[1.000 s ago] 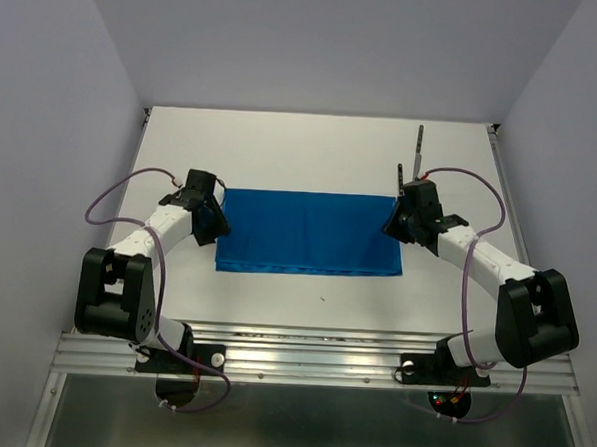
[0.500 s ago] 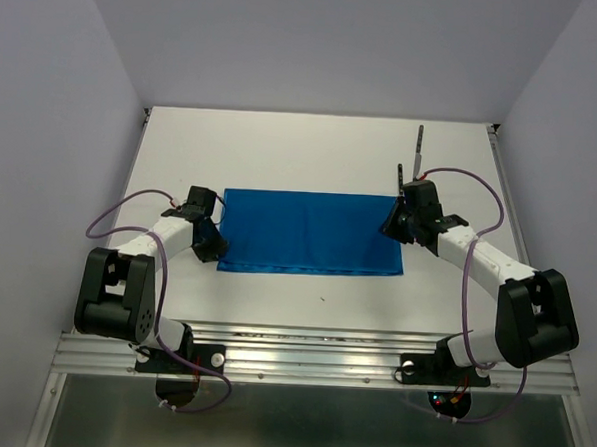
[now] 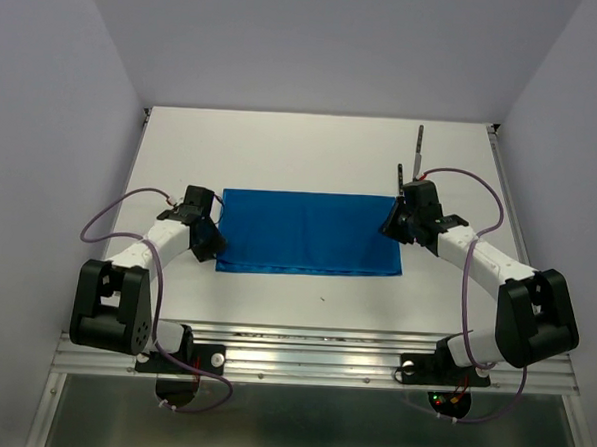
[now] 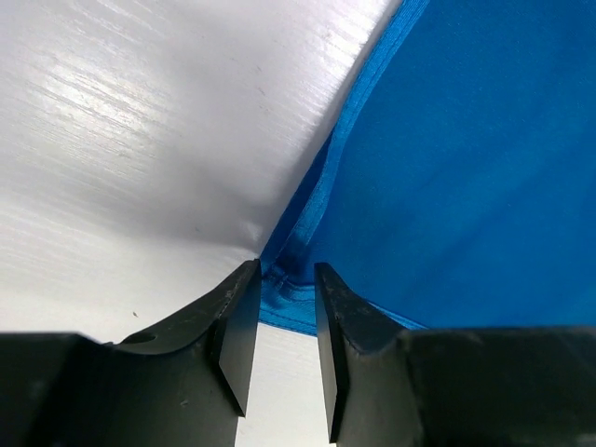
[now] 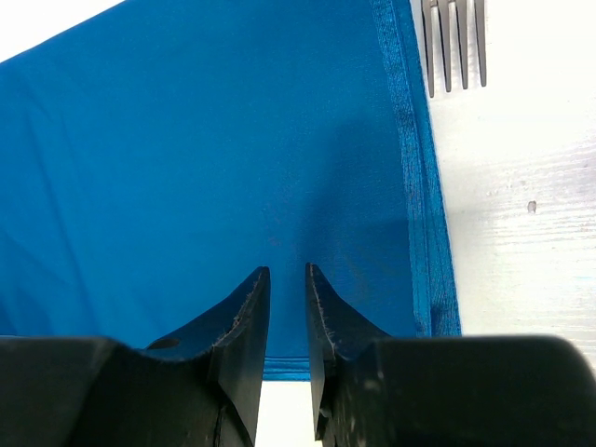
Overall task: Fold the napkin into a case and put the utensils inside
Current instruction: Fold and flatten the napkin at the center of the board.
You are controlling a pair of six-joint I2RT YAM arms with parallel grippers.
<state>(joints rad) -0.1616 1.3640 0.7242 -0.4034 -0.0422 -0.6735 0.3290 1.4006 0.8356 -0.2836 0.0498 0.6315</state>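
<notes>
The blue napkin [image 3: 308,232] lies flat on the white table as a wide folded rectangle. My left gripper [image 3: 212,244] is low at its near left corner. In the left wrist view that gripper [image 4: 284,272] is open, its tips either side of the hemmed corner [image 4: 289,289], nothing pinched. My right gripper [image 3: 391,226] rests at the napkin's right edge. Its jaws [image 5: 288,270] stand narrowly open over the cloth [image 5: 186,168], with nothing between them. The fork [image 3: 399,179] and the knife [image 3: 419,150] lie just beyond the napkin's far right corner. The fork's tines [image 5: 454,42] show in the right wrist view.
The white table [image 3: 312,154] is bounded by grey walls on the left, back and right. A metal rail [image 3: 312,356] runs along the near edge, where both arm bases are bolted. Purple cables loop beside each arm.
My left gripper has slid nearer along the napkin's left edge to its near corner, and its jaws have narrowed. The right arm and the utensils have not moved.
</notes>
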